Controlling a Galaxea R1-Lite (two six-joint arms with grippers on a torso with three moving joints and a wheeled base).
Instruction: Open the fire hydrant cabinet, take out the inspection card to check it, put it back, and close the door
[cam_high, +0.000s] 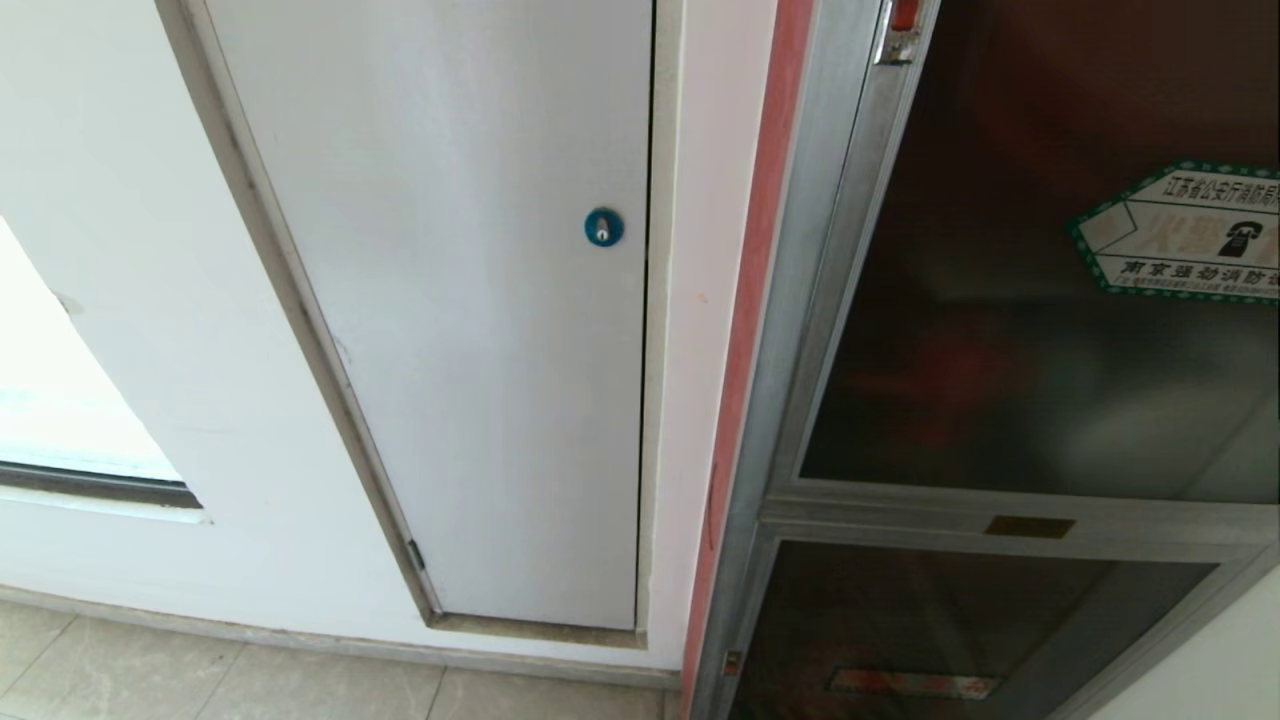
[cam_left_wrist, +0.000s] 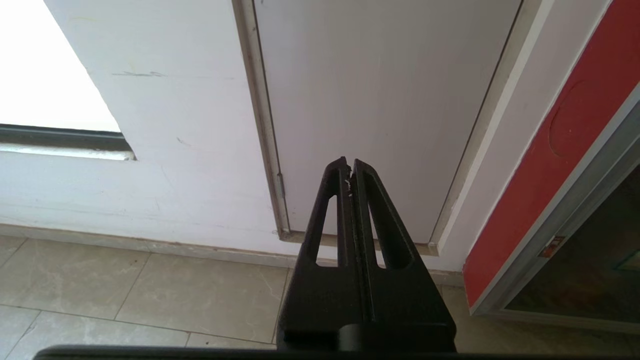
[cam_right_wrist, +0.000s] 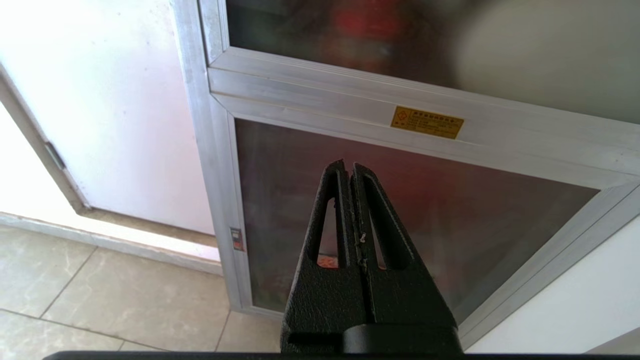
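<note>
The fire hydrant cabinet (cam_high: 800, 420), silver-framed with red edging, fills the right of the head view. Its upper dark glass door (cam_high: 1010, 330) is closed and carries a green-bordered hexagonal sticker (cam_high: 1185, 232). The inspection card is hidden. Neither arm shows in the head view. My right gripper (cam_right_wrist: 348, 165) is shut and empty, held low in front of the lower glass panel (cam_right_wrist: 450, 215), apart from it. My left gripper (cam_left_wrist: 349, 162) is shut and empty, parked low before the white panel door (cam_left_wrist: 380, 100).
A white panel door (cam_high: 450, 300) with a blue lock (cam_high: 604, 227) stands left of the cabinet. A window opening (cam_high: 60, 400) lies at far left. Beige tiled floor (cam_left_wrist: 150, 295) runs along the wall. A small yellow label (cam_right_wrist: 426, 122) sits on the cabinet's crossbar.
</note>
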